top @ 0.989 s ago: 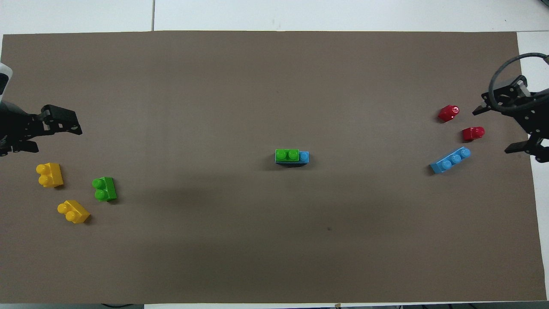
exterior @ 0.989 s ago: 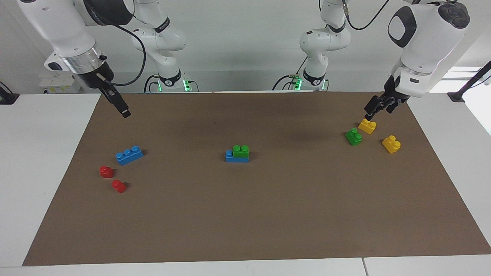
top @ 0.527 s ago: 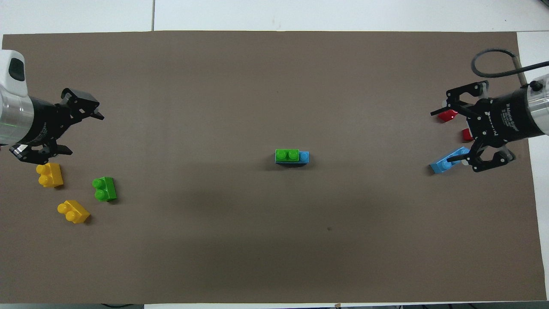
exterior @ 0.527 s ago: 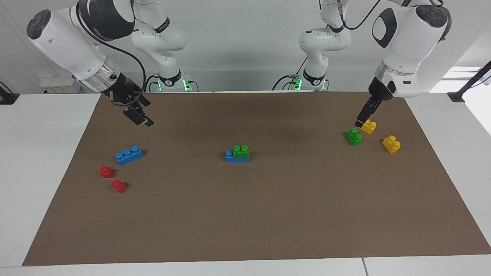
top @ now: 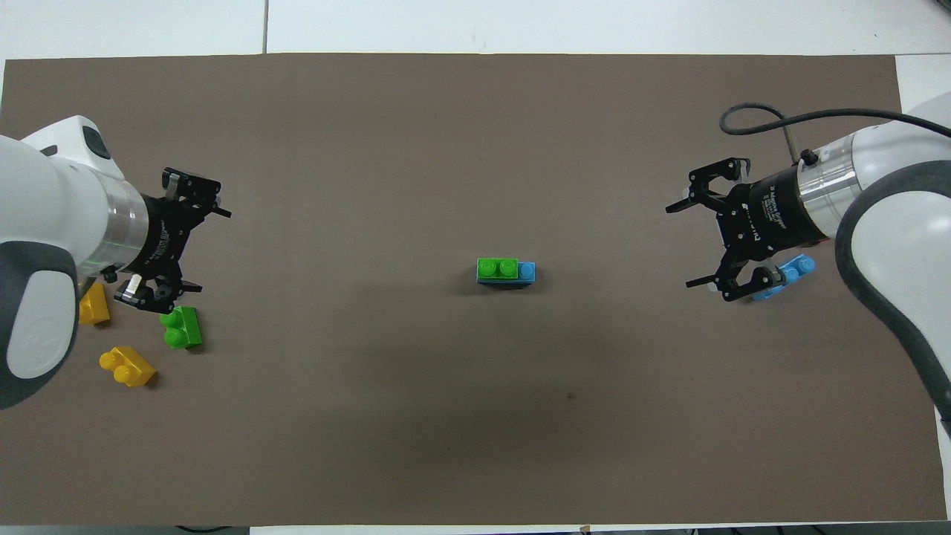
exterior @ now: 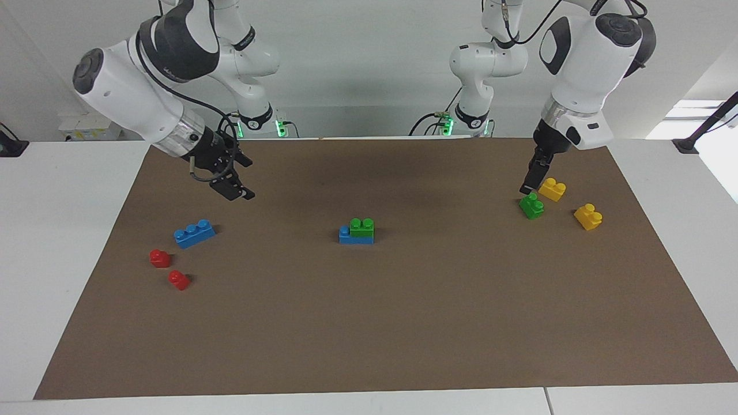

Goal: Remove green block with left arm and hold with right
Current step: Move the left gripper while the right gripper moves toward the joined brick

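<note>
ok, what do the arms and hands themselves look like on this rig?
Both arms are glossy white with dark grey joint caps and a silver metal ring at the wrist. Each ends in a black two-finger hand built of open linkage bars: left hand, right hand. The right hand's black body carries small white lettering. A black cable loops from each wrist. Green lights glow at both bases.

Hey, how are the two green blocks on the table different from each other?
The middle green block is stacked on a blue block; the other green block lies directly on the brown mat, beside two yellow blocks. The stacked one sits square to the mat's edges; the loose one is turned at an angle. Both have two studs and look the same size.
</note>
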`<act>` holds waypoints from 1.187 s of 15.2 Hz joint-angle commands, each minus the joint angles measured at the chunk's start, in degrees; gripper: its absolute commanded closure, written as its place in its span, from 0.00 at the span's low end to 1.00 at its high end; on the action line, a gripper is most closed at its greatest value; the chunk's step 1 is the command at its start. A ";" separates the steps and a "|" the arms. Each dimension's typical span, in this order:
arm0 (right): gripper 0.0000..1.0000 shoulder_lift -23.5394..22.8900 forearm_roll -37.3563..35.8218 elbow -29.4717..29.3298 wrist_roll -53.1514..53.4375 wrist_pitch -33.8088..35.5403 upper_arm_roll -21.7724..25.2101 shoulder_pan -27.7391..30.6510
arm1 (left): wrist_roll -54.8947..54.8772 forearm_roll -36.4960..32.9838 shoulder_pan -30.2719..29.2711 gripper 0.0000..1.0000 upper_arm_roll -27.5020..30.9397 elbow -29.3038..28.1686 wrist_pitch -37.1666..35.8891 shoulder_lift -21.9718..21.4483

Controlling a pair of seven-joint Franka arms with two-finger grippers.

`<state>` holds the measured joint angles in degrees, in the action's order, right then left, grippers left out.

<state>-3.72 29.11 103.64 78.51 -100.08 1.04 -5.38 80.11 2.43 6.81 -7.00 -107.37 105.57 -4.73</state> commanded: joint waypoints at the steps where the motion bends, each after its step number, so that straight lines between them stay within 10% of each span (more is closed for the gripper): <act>1: 0.05 0.03 3.05 2.96 1.91 -2.83 -0.07 -1.65 | 9.42 0.65 4.25 0.00 0.76 -4.07 2.79 -1.86; 18: 0.05 -1.72 8.33 14.22 9.65 -26.38 -0.07 -12.29 | 48.02 1.70 21.75 0.00 0.84 -4.17 18.25 9.56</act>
<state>-5.05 36.11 115.98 87.48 -122.82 0.98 -16.16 125.11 3.29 26.90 -7.10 -111.81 121.32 3.27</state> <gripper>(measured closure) 0.004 0.000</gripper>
